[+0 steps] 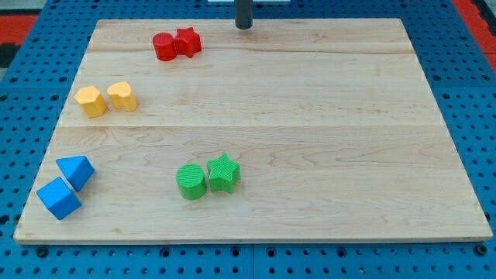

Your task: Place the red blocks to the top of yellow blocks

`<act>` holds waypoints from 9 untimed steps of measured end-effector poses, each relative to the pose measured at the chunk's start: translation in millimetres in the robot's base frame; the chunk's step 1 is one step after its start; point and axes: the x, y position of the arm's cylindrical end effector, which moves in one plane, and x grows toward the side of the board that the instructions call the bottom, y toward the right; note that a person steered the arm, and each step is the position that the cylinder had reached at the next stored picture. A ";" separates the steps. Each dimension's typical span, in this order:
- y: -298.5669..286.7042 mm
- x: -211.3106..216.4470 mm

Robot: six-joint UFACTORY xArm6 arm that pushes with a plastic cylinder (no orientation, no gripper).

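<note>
A red cylinder (163,46) and a red star (187,41) touch each other near the view's top, left of centre. A yellow hexagon block (91,101) and a yellow heart-like block (122,95) sit side by side at the view's left, below and left of the red pair. My tip (244,26) is at the board's top edge, to the right of the red star and apart from it.
A green cylinder (191,181) and a green star (224,172) touch at the lower middle. Two blue blocks (75,170) (58,198) sit at the lower left corner. The wooden board (325,132) lies on a blue pegboard.
</note>
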 end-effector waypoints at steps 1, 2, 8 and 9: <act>-55.6 16.3; -108.6 38.8; -121.5 49.0; -92.4 65.8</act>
